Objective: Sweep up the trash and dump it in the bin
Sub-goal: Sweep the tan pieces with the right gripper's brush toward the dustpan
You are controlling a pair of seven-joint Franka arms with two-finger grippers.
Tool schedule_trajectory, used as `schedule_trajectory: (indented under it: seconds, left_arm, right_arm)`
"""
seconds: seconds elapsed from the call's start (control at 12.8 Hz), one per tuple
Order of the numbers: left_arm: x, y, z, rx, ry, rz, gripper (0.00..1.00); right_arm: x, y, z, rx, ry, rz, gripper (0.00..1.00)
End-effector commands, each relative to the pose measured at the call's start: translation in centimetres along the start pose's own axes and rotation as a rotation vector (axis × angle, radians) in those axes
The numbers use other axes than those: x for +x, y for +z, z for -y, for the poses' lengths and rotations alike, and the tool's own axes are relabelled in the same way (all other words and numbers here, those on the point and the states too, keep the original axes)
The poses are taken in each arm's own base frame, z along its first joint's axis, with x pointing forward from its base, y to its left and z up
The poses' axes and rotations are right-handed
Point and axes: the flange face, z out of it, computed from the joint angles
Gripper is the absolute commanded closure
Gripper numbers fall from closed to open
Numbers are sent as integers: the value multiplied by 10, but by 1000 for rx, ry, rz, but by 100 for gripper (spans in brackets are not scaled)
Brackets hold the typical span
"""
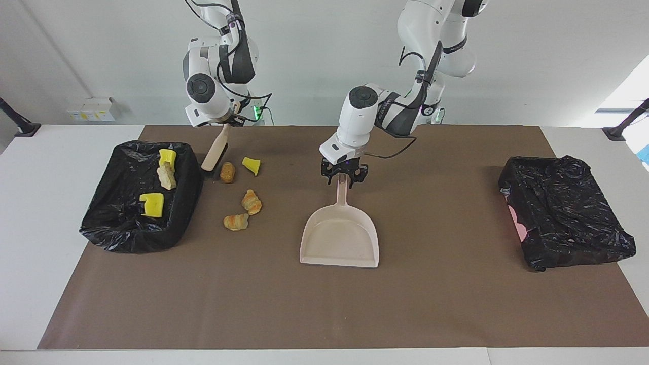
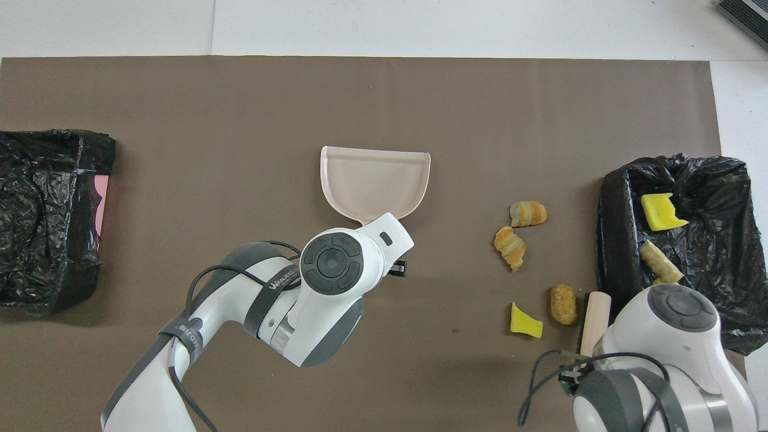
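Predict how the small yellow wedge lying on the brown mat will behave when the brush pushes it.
The yellow wedge looks like sponge, so probably light and soft. Its flat faces suggest it would slide or tumble, not roll. It may skid aside from the brush.

Dustpan: beige plastic dustpan, mid-mat.
Scraps: four yellow and tan trash scraps, beside dustpan, toward black-lined bin.

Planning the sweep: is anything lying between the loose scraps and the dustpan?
Nothing visible. Bare mat separates the four scraps from the dustpan; the brush sits beside them, toward the right arm's end.
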Motion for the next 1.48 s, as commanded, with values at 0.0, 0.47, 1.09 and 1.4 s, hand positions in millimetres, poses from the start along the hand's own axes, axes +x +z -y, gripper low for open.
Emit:
schedule_trajectory:
  seconds: [0.0, 0.47, 1.09, 1.4]
  left_arm:
    - [7, -11, 2, -8, 2, -18, 69]
    - [13, -31, 22, 59, 102, -11, 100]
    - [46, -92, 168, 89, 569, 70, 100]
    - [45, -94, 197, 70, 890, 121, 100]
  right_arm:
    - [-13, 6, 9, 74, 78, -9, 100]
    - [-18, 17, 57, 132, 157, -33, 100]
    - [35, -31, 132, 196, 97, -59, 100]
    - [65, -57, 181, 217, 59, -61, 100]
